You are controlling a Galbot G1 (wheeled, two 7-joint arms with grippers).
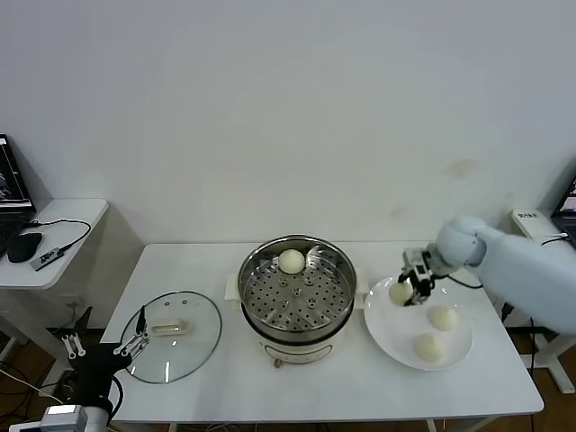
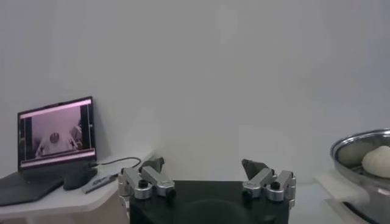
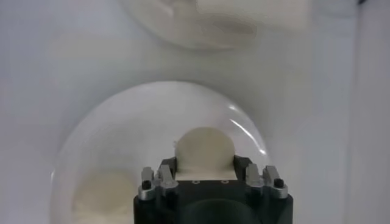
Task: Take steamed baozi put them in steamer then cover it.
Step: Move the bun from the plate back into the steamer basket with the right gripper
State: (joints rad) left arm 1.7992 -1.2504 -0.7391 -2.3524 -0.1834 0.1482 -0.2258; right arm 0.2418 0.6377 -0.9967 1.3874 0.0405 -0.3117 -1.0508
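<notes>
My right gripper is shut on a steamed baozi over the left part of the white plate. In the right wrist view that cream bun fills the gap between the gripper's jaws. Two more baozi lie on the plate. The steel steamer stands mid-table with one baozi at its far side. The glass cover lies flat on the table to the left. My left gripper hangs open beside the table's left front corner, holding nothing.
A side table at the far left carries cables and a laptop. The steamer's rim shows in the left wrist view. White table surface lies between steamer and plate.
</notes>
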